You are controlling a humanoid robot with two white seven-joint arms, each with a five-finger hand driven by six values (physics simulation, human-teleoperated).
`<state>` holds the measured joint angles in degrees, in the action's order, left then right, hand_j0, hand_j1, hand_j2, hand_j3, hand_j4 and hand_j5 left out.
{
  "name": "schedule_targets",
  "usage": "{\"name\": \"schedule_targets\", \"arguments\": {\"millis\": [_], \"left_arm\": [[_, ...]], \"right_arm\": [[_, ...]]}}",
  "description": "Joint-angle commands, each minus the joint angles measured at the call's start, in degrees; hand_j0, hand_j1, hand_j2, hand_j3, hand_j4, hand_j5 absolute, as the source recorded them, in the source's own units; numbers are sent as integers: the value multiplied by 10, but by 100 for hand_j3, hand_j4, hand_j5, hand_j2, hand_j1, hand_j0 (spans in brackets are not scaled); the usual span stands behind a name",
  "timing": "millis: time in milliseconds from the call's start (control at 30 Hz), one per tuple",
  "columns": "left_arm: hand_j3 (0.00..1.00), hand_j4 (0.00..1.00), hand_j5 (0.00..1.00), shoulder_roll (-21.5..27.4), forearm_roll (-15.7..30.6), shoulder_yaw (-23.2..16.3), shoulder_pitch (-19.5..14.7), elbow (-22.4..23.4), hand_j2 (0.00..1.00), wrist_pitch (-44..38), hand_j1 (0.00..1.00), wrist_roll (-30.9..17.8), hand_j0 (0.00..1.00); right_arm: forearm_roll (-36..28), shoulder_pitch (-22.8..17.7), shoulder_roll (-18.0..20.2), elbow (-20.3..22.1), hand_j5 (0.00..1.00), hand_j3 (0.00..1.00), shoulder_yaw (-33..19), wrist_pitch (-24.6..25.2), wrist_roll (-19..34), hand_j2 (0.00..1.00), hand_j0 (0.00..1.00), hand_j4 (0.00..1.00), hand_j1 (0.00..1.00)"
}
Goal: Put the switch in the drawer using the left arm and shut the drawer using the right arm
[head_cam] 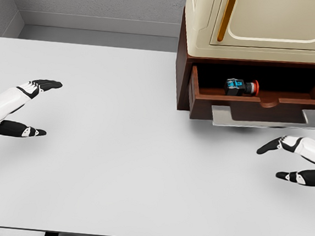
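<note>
Table (115,164): white, flat, fills most of the head view; grey wall and floor strip behind its far edge.

Cabinet (253,27): cream upper body with rounded panel edges and a slim gold-brown handle (226,16) running upright on its front. It stands on a dark red-brown wooden base at the table's far right.

Drawer (261,102): same red-brown wood, set in the base, pulled out toward the camera and open. Front wall has a shallow curved notch at its top middle. A flat grey metal pull (268,118) runs along below the front, jutting forward over the table.

Left hand (28,109): white forearm entering from the left edge, black fingers with white knuckle segments. Fingers extended and loose, thumb held apart below them; it holds nothing. It sits above the table's left side, well apart from the cabinet.

Right hand (294,160): same build, entering from the right edge. Fingers straight and relaxed, thumb apart below; empty. It lies just in front of the drawer pull, near its right half, not touching it.

Switch (241,87): small item lying on its side inside the drawer, near the middle and close behind the front wall. Dark body with blue-teal parts at the left end, a black collar, and a red cap at the right end. Finer detail is too small to tell.
</note>
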<state>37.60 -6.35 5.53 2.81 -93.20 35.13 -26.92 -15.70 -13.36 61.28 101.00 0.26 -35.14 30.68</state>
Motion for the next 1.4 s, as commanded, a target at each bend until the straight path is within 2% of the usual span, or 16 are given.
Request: {"name": "schedule_targets", "arguments": {"millis": [0,233,333,500,567,733,900,1200,1367], "left_arm": [[100,100,100,1,5,0,0,0,100,-1,100,0,100],[100,100,100,0,5,0,1,0,100,-1,100,0,100],[100,100,100,0,5,0,1,0,100,-1,100,0,100],[100,100,100,-1,5,0,2,0,100,-1,100,0,100],[100,100,100,-1,5,0,2,0,100,-1,100,0,100],[100,100,100,-1,5,0,2,0,100,-1,100,0,100],[100,100,100,-1,5,0,2,0,100,-1,100,0,100],[100,100,100,-1,5,0,3,-2,100,-1,100,0,100],[100,100,100,-2,5,0,3,-5,100,-1,100,0,100]], "right_arm": [[-7,0,-3,1,74,74,1,1,-1,74,74,74,74],[-56,4,0,2,77,77,-4,1,-2,77,77,77,77],[-70,8,1,1,73,73,-4,1,-2,73,73,73,73],[-69,17,1,1,68,68,-2,1,-1,68,68,68,68],[-67,33,-2,1,67,67,2,1,-1,67,67,67,67],[-60,44,-9,0,67,67,4,1,0,67,67,67,67],[-60,83,-12,-4,67,67,48,1,1,67,67,67,67],[-32,81,-12,-3,68,68,49,1,2,68,68,68,68],[-17,84,-20,-4,68,68,67,1,1,68,68,68,68]]}}
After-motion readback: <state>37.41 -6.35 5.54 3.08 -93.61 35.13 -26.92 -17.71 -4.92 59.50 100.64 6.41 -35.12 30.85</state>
